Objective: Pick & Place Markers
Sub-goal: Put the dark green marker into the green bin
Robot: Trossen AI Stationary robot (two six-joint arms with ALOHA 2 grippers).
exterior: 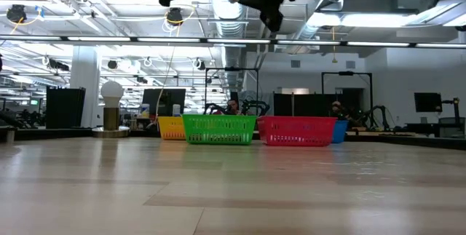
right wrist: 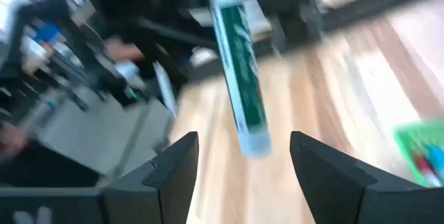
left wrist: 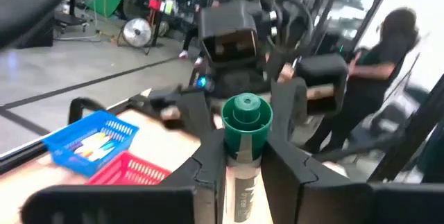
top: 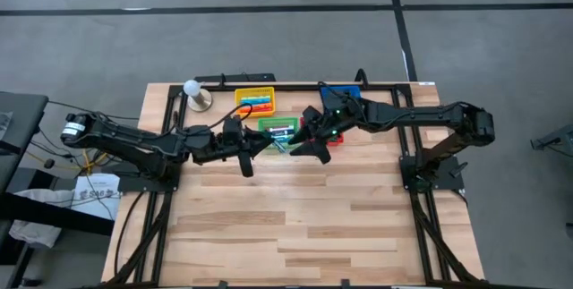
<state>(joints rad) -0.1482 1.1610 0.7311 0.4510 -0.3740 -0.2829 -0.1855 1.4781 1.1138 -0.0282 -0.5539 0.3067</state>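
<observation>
The green marker hangs in the air above the green basket, pinched between the fingers of the left tool, cap end outward. It looks like a handover between the arms, or a release over the basket; I can't say which. The right tool faces it with fingers spread wide, and the marker's pale end sits between them, touching neither. On the desk, that pair meets near twelve o'clock. Red, yellow and blue baskets stand beside the green one, some with markers inside.
</observation>
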